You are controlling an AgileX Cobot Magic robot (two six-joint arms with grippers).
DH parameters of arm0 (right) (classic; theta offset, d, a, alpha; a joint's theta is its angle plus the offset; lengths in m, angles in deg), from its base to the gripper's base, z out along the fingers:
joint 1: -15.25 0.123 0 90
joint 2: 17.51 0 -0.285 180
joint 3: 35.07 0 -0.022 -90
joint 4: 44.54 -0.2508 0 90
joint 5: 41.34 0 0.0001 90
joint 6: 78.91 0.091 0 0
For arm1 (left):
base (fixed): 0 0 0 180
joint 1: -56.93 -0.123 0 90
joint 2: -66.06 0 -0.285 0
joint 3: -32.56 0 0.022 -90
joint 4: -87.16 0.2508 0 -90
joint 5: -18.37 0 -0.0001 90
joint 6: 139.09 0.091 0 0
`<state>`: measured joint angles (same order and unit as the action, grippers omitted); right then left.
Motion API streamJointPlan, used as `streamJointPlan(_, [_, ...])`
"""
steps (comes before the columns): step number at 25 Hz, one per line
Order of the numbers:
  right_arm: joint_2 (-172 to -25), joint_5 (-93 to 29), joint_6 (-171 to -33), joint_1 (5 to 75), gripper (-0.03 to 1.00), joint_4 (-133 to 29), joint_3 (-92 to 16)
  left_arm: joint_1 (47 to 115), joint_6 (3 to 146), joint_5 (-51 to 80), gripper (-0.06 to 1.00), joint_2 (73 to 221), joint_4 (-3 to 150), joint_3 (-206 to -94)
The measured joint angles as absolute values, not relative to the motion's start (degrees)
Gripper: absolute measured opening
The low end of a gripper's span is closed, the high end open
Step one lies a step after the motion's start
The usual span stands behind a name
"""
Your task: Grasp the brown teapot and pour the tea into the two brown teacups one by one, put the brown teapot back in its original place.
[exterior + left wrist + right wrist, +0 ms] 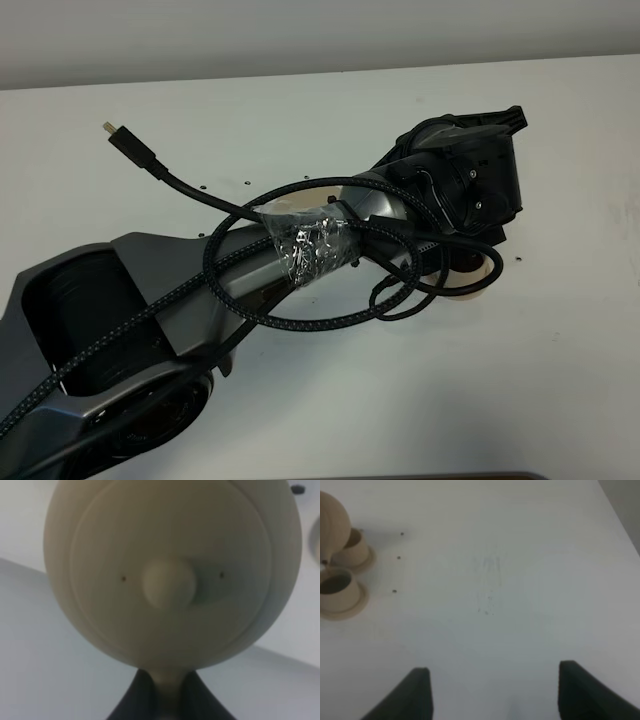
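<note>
The brown teapot [167,580] fills the left wrist view from above, with its lid and knob facing the camera. My left gripper [167,692] is shut on the loop handle, a dark finger on each side. From the right wrist view the teapot [330,520] hangs over the two brown teacups [352,547] [337,587], each on its small saucer. In the high view my left arm's wrist [470,180] hides the teapot, and only a pale cup or saucer edge [478,285] peeks out below it. A pale rim [297,208] behind the cables may be the original place. My right gripper [495,695] stands open over bare table.
A black braided cable [300,320] loops around the left arm, taped at mid-arm, and its loose plug [118,135] sticks out to the back left. Small dark specks [395,591] dot the white table. The table's edge [620,510] runs well away from the right gripper.
</note>
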<state>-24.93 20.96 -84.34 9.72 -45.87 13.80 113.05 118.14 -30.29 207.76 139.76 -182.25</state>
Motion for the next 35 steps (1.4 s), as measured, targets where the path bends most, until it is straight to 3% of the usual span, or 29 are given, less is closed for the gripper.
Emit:
streamJointPlan(19, [-24.9,21.0,-84.4,9.7,0.52,-45.9,13.8,112.9,100.7,-42.2,0.13,204.6,130.7,-182.2])
streamJointPlan(25, [-24.9,21.0,-84.3,9.7,0.52,-45.9,13.8,112.8,87.3,-49.6,0.13,202.9,121.9,-182.2])
streamJointPlan(35, [-24.9,21.0,-84.3,9.7,0.52,-45.9,13.8,109.4,66.1,-49.8,0.13,198.5,107.8,-182.2])
